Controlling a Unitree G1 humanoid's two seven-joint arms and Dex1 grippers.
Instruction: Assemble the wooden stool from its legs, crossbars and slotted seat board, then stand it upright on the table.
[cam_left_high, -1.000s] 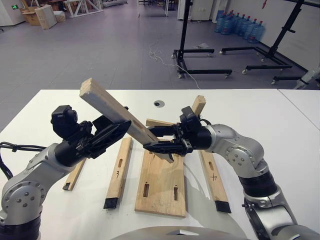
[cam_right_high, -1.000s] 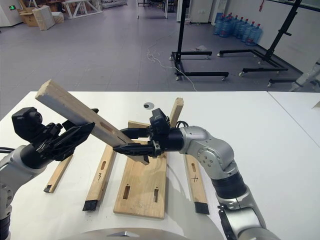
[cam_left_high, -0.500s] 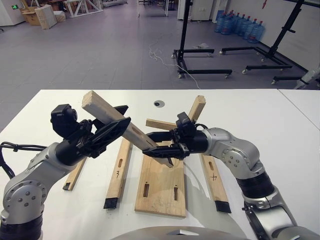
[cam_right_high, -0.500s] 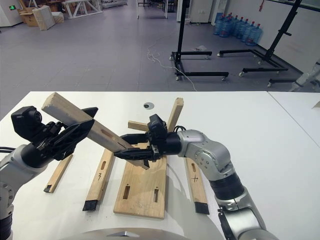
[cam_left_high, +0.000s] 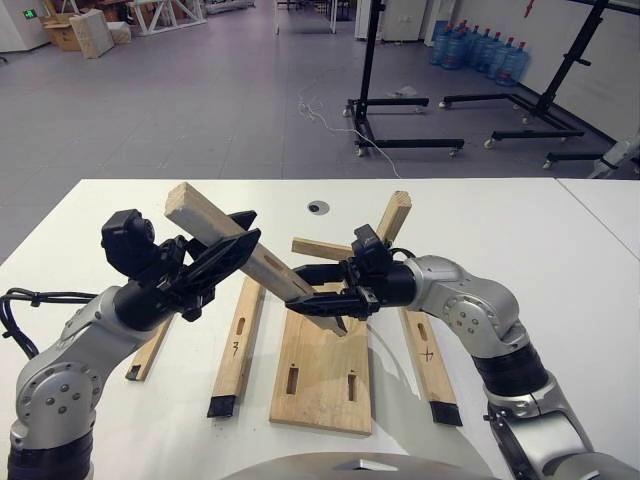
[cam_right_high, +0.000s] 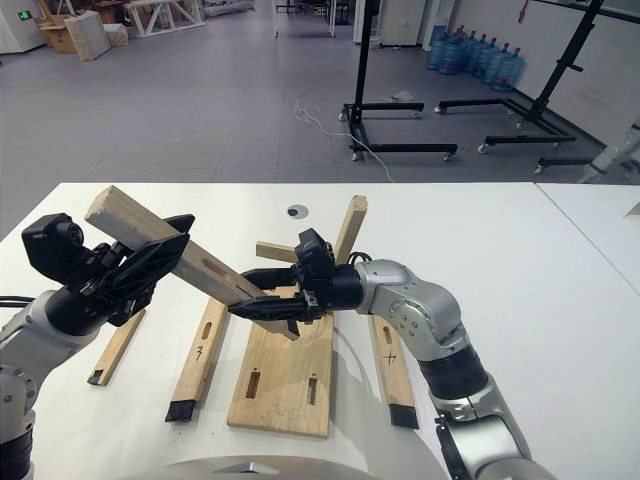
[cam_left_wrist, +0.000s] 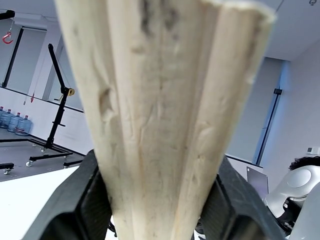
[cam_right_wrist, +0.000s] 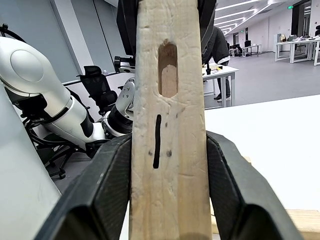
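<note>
Spotted grey floor (cam_left_high: 200, 90) beyond the white table (cam_left_high: 560, 230), black wheeled stands (cam_left_high: 410, 143) behind it, blue water bottles (cam_left_high: 480, 48) farther back right, wooden crates (cam_left_high: 90, 32) far back left.

seat board (cam_left_high: 322, 378): far end hidden | leg (cam_left_high: 200, 213): partly behind right end effector (cam_left_high: 293, 287)

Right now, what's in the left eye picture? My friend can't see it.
The left gripper and right gripper hold one wooden leg slanted over the board on a white table. Other legs lie flat beside the board.
</note>
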